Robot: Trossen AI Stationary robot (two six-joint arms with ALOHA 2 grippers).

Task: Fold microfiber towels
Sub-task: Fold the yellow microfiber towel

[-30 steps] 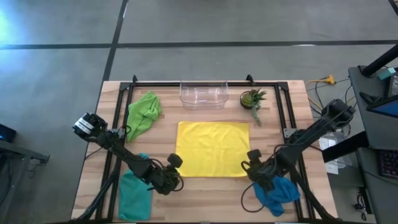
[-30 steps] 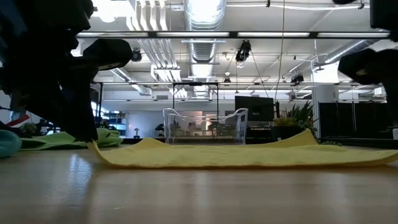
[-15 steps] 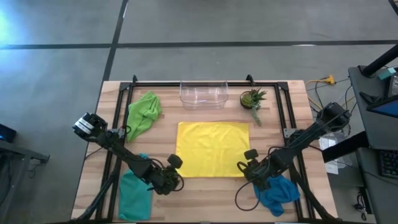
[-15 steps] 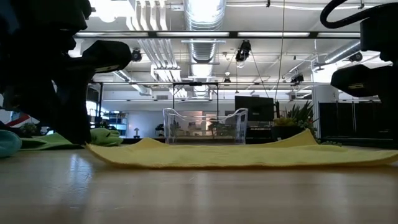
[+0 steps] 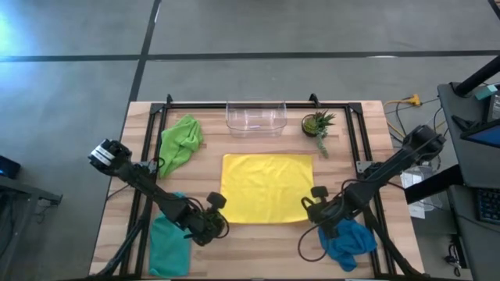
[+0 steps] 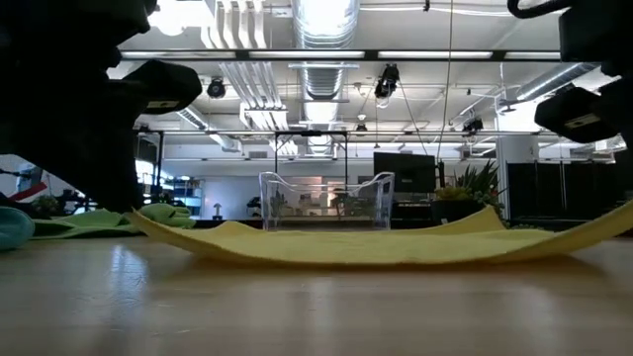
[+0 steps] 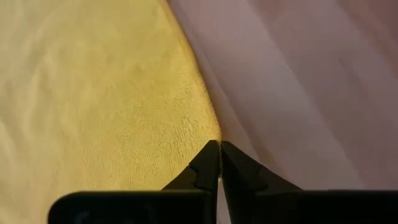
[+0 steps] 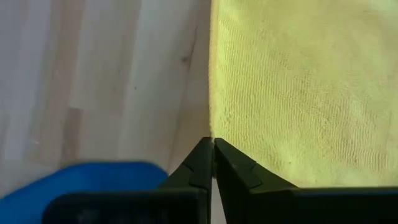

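A yellow towel (image 5: pixel 267 186) lies spread in the middle of the table, its far part flat on the wood. My left gripper (image 5: pixel 222 220) is shut at the towel's near left corner, and my right gripper (image 5: pixel 311 214) is shut at its near right corner. In the low view both near corners (image 6: pixel 143 216) (image 6: pixel 618 218) curl up off the table while the middle sags onto it. A lime green towel (image 5: pixel 181 140) lies crumpled at the far left, a teal towel (image 5: pixel 168 242) at the near left, and a blue towel (image 5: pixel 348 240) at the near right. My left gripper pinches the yellow towel's near left corner (image 7: pixel 210 132) between its two fingertips, slanting down from the near left. The corner is raised a little off the table; the cloth behind it is slack. My right gripper pinches the towel's near right corner (image 8: pixel 217 130) at its fingertips, slanting steeply down from the near right. That corner is lifted slightly, with the cloth sagging back onto the table.
A clear plastic bin (image 5: pixel 255 117) stands at the far edge, with a small potted plant (image 5: pixel 318 125) to its right. A black frame (image 5: pixel 234 104) runs around the work area. The blue towel lies right beside my right gripper.
My right gripper has shut on the towel's near right corner. Both near corners have risen a little off the table, the right one from lying flat, while the towel's middle and far part have stayed down.
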